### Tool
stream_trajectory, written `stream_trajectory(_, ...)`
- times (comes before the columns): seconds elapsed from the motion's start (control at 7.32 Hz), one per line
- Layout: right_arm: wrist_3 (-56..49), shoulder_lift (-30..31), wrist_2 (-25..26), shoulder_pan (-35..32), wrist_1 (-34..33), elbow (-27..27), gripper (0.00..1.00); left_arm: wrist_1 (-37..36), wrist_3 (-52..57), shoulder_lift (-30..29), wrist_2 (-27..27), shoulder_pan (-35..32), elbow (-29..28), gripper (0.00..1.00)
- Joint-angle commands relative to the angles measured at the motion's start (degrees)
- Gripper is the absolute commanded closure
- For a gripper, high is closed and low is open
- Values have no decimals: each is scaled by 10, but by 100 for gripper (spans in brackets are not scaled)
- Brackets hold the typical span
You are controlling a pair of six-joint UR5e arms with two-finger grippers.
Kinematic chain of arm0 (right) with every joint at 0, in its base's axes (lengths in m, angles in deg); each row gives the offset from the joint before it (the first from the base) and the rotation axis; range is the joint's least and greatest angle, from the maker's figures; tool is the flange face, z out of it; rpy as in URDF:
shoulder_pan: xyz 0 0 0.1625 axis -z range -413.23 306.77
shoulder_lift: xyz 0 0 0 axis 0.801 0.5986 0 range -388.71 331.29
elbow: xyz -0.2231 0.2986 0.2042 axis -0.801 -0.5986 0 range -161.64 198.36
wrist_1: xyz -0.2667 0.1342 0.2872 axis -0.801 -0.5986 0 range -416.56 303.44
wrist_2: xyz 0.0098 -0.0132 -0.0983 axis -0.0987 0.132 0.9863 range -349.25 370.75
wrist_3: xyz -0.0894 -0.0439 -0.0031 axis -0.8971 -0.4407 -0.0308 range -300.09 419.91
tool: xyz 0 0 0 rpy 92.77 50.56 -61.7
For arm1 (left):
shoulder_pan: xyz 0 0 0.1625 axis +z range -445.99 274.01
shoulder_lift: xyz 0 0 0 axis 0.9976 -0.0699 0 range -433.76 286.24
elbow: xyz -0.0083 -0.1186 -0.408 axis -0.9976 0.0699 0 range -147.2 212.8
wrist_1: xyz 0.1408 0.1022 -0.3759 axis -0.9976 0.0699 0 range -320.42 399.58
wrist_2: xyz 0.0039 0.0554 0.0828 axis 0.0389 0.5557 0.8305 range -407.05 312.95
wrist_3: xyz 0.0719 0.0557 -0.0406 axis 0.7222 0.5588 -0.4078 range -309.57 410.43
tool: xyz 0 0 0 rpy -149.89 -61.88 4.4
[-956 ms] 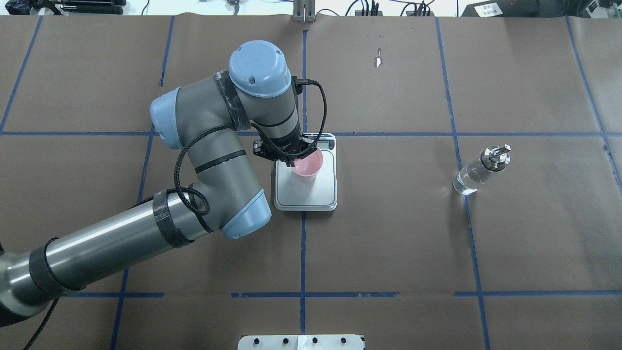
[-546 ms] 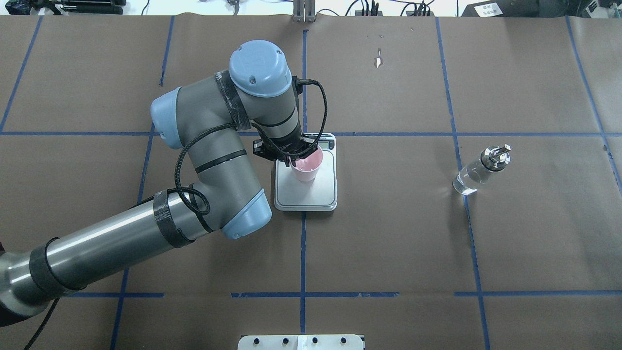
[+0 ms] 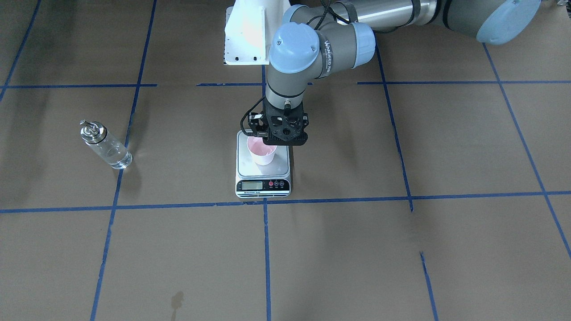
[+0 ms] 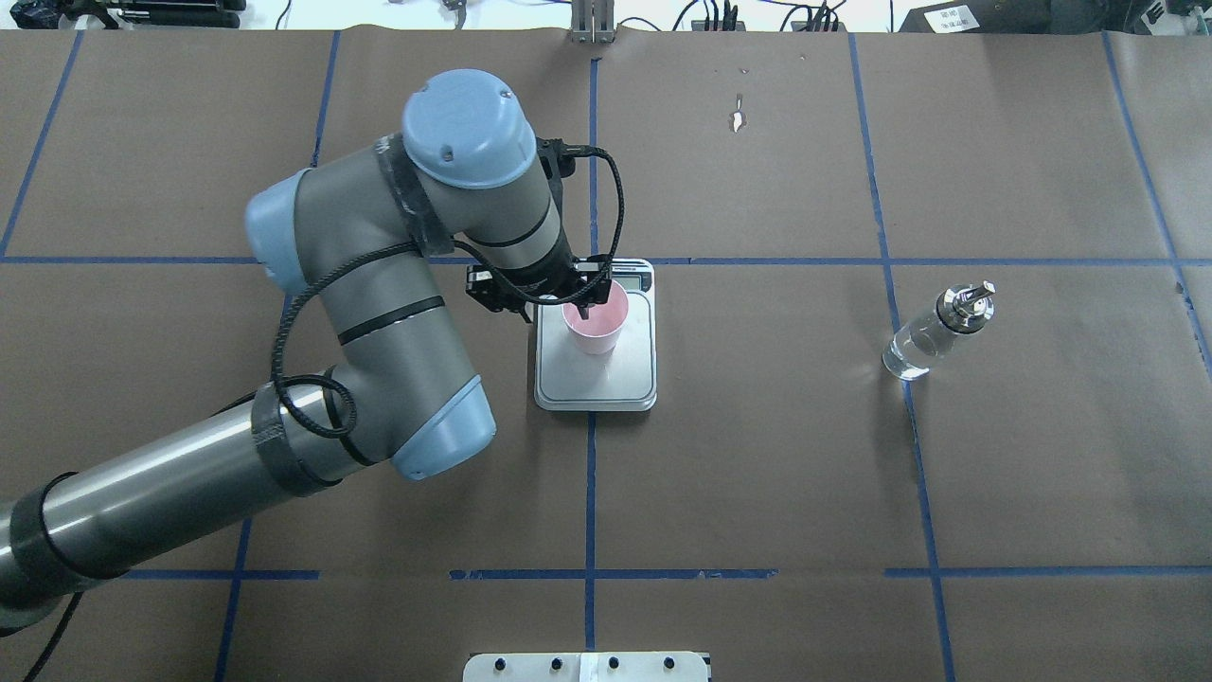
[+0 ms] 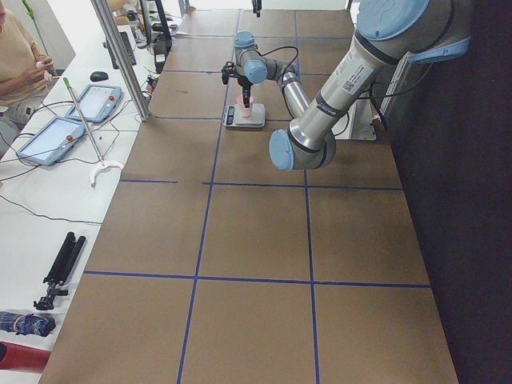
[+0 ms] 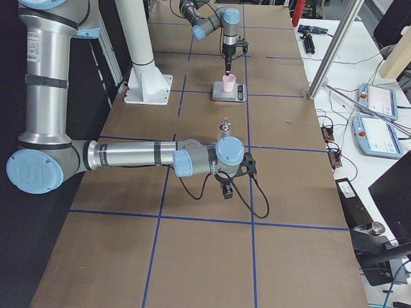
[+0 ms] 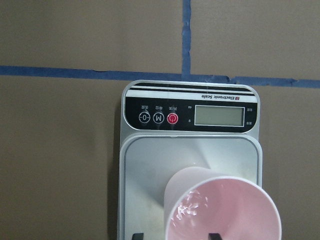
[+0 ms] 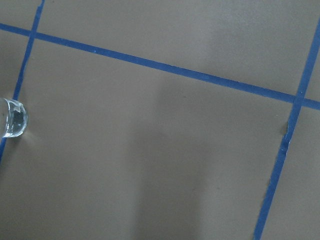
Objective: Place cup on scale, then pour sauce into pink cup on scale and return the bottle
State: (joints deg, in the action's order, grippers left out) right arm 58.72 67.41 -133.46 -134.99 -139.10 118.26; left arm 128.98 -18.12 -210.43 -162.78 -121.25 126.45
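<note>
Cup [image 4: 595,330] stands upright on scale [image 4: 606,384], rim up; bottle [image 4: 923,346] apparently upright too.

Bright, even light falls from above my left gripper [image 7: 176,235]. A pale sheen lies on the scale [image 7: 145,180] beneath it, and the cup [image 7: 225,215] looks slightly soft at its near rim.

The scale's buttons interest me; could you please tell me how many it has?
3, in a row on the scale's black strip, left of the display in the left wrist view: two black buttons, then a red button. None appears hidden.
</note>
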Motion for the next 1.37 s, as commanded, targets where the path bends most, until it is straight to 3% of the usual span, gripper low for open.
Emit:
stream_trajectory(0.0, 94, -4, -2, 31, 2, 56, 0, -2, 2, 90, 0, -33, 140, 30)
stream_trajectory(0.14, 191, -15, 20, 73, 3, 104, 0, -1, 3, 128, 1, -51, 185, 30)
stream_trajectory(0.27, 269, -26, 75, 124, 20, 145, 0, 0, 17, 152, 0, -74, 204, 30)
stream_trajectory(0.41, 337, -25, 115, 157, 116, 155, 0, 0, 48, 161, 0, -85, 205, 30)
stream_trajectory(0.68, 514, -20, 118, 172, 263, 161, 0, 2, 61, 168, -1, -103, 203, 30)
stream_trajectory(0.96, 569, -18, 143, 183, 292, 206, 0, 1, 65, 169, -1, -108, 202, 30)
stream_trajectory(1.23, 577, 18, 293, 276, 292, 255, 0, 2, 65, 169, -1, -109, 200, 29)
